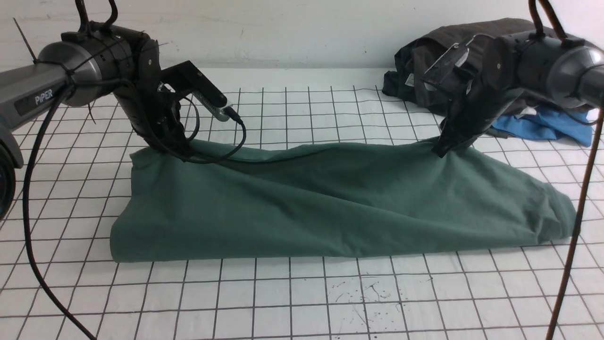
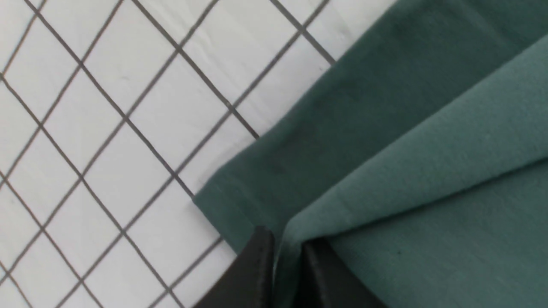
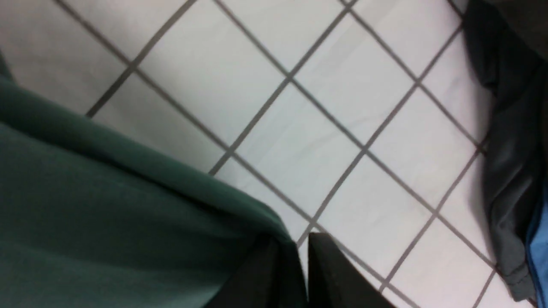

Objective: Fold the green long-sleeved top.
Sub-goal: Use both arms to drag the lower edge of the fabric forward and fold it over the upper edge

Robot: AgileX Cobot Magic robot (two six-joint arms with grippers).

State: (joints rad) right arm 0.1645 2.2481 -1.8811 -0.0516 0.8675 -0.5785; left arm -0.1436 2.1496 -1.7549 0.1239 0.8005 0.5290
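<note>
Fingers (image 2: 257, 261) of left gripper (image 1: 181, 152) sit nearly together, pinching a fold of the green top (image 1: 330, 208) at its far left corner. Right gripper (image 1: 441, 148) is at the far right corner with cloth peaked under it; its fingers (image 3: 338, 269) are narrowly apart, grip unclear. Top lies in a long band across the table (image 1: 302, 293). Probably laying down a fold: set both corners level, let go together, lift straight up. Dark heap of clothes (image 1: 420, 61) and blue garment (image 1: 542, 125) crowd the right gripper. Cable (image 1: 238, 141) droops onto the cloth, may snag.
</note>
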